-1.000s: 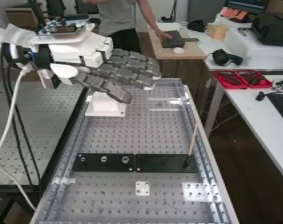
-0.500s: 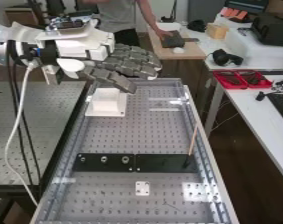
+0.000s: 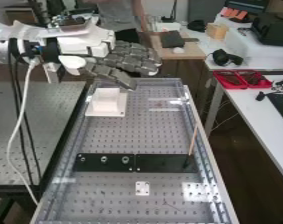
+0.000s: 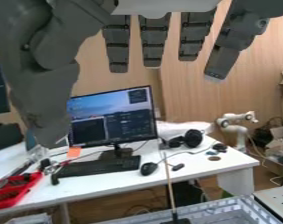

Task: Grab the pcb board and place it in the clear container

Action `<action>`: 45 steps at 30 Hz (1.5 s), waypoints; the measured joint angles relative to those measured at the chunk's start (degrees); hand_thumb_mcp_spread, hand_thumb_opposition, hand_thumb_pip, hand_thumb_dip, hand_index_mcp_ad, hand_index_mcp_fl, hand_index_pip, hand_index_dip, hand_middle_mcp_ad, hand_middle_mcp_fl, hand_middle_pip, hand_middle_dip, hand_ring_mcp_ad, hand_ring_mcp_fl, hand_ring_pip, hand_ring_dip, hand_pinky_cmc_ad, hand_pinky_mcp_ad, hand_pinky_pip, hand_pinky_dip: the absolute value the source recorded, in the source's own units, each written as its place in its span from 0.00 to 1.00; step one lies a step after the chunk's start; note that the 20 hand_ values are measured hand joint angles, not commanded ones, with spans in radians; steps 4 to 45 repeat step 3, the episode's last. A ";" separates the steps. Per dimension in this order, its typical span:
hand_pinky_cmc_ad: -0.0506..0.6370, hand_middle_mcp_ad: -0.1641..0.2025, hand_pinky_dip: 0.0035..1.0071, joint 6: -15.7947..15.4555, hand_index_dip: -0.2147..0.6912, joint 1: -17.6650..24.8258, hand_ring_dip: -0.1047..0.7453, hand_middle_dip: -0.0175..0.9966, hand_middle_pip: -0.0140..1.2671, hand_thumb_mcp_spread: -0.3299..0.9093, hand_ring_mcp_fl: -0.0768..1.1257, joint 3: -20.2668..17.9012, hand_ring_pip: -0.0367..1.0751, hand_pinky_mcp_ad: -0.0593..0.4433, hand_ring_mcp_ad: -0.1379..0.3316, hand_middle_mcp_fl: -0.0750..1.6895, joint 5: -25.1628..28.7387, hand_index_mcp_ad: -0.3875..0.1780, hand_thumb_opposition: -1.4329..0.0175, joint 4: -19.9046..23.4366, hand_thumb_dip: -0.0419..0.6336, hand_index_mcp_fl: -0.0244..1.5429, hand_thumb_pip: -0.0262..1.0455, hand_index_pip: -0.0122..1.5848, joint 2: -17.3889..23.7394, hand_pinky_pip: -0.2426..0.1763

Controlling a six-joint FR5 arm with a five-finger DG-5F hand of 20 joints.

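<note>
The hand (image 3: 128,62) is above the far end of the perforated metal bench, at the upper left in the high view, with straight fingers and nothing between them. In the wrist view the dark grey hand (image 4: 155,42) hangs with its fingers extended and its thumb apart from them. Just below and in front of it in the high view, a white block on a square base (image 3: 106,103) stands on the bench. Right of that block lie pale, glassy strips (image 3: 166,104); whether they belong to a clear container I cannot tell.
Two black plates (image 3: 105,162) lie across the bench, with a thin upright stick (image 3: 193,140) at their right end. Nearer is a small white plate (image 3: 143,188). Metal rails edge the bench. Red trays (image 3: 241,79) sit on a white side table (image 3: 250,107). A monitor (image 4: 114,117) stands behind.
The hand has drawn back from the white block, uncovering more of its top. Its fingers stay straight, and the objects on the bench have not moved.
</note>
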 joint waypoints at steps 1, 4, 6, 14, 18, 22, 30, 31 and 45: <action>0.55 0.60 0.64 -0.04 0.39 0.06 0.17 0.17 0.11 0.50 0.06 -0.11 0.10 0.58 0.64 0.05 -0.14 0.52 0.47 0.21 0.32 0.08 0.55 0.15 0.12 0.33; 0.55 0.60 0.64 -0.04 0.39 0.16 0.17 0.17 0.11 0.50 0.06 -0.24 0.10 0.58 0.64 0.05 -0.35 0.52 0.47 0.40 0.32 0.08 0.55 0.15 0.21 0.33; 0.55 0.60 0.64 -0.04 0.39 0.16 0.17 0.17 0.11 0.50 0.06 -0.24 0.10 0.58 0.64 0.05 -0.35 0.52 0.47 0.40 0.32 0.08 0.55 0.15 0.21 0.33; 0.55 0.60 0.64 -0.04 0.39 0.16 0.17 0.17 0.11 0.50 0.06 -0.24 0.10 0.58 0.64 0.05 -0.35 0.52 0.47 0.40 0.32 0.08 0.55 0.15 0.21 0.33; 0.55 0.60 0.64 -0.04 0.39 0.16 0.17 0.17 0.11 0.50 0.06 -0.24 0.10 0.58 0.64 0.05 -0.35 0.52 0.47 0.40 0.32 0.08 0.55 0.15 0.21 0.33; 0.55 0.60 0.64 -0.04 0.39 0.16 0.17 0.17 0.11 0.50 0.06 -0.24 0.10 0.58 0.64 0.05 -0.35 0.52 0.47 0.40 0.32 0.08 0.55 0.15 0.21 0.33; 0.55 0.60 0.64 -0.04 0.39 0.16 0.17 0.17 0.11 0.50 0.06 -0.24 0.10 0.58 0.64 0.05 -0.35 0.52 0.47 0.40 0.32 0.08 0.55 0.15 0.21 0.33; 0.55 0.60 0.64 -0.04 0.39 0.16 0.17 0.17 0.11 0.50 0.06 -0.24 0.10 0.58 0.64 0.05 -0.35 0.52 0.47 0.40 0.32 0.08 0.55 0.15 0.21 0.33; 0.55 0.60 0.64 -0.04 0.39 0.16 0.17 0.17 0.11 0.50 0.06 -0.24 0.10 0.58 0.64 0.05 -0.35 0.52 0.47 0.40 0.32 0.08 0.55 0.15 0.21 0.33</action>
